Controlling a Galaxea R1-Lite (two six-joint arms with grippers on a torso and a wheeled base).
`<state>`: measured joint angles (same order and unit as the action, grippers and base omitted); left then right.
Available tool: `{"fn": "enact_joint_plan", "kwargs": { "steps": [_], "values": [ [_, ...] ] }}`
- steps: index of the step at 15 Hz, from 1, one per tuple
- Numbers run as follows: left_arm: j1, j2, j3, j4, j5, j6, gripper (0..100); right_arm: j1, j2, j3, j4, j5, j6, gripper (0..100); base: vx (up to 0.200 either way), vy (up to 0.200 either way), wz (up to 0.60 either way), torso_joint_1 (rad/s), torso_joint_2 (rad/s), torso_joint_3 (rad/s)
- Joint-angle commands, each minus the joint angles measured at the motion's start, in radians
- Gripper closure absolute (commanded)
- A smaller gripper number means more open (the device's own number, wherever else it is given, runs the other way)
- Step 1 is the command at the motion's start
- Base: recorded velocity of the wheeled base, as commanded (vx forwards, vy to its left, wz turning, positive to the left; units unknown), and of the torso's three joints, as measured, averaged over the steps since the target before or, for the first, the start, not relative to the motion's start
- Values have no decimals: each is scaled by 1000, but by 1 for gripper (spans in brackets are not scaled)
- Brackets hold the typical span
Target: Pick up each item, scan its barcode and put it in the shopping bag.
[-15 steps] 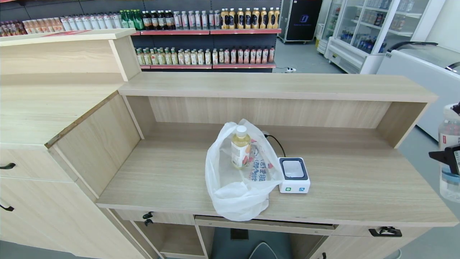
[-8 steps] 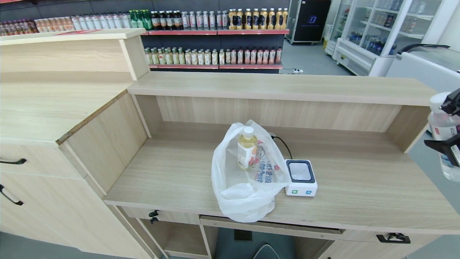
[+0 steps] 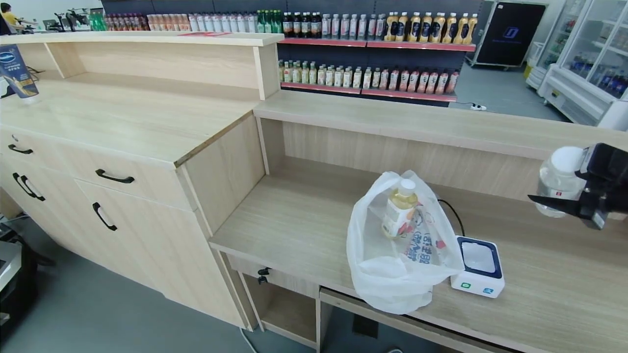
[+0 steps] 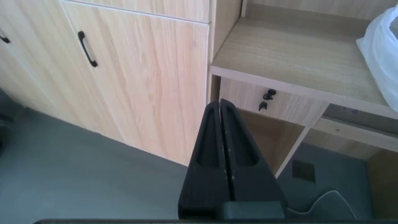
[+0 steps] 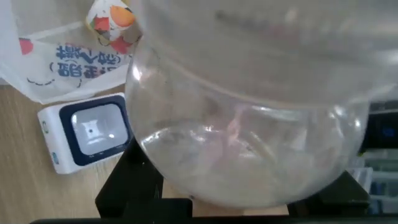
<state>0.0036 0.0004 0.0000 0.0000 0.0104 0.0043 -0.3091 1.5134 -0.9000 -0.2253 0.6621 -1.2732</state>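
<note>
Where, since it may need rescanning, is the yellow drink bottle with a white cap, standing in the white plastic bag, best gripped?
Probably at the shoulder below the cap of the yellow drink bottle, coming from above: it stands upright and the white plastic bag surrounds its lower body, top open.

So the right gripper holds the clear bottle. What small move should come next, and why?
Probably move the right gripper with the clear bottle toward the scanner, barcode side to its window. The bottle hangs off to the side of the scanner, not over it, so it likely is not scanned; the shopping bag beside it comes afterwards.
</note>
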Motion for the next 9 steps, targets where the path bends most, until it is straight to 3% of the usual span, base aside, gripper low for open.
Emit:
{"fn": "enact_joint_plan", "kwargs": {
  "steps": [1, 9],
  "values": [
    [-1, 0, 0, 0, 0, -1, 100, -44, 65, 6, 6, 73, -92, 100, 0, 0, 0, 0, 0, 0],
    [1, 0, 0, 0, 0, 0, 100, -88, 117, 89, 14, 252, -357, 100, 0, 0, 0, 0, 0, 0]
  ]
}}
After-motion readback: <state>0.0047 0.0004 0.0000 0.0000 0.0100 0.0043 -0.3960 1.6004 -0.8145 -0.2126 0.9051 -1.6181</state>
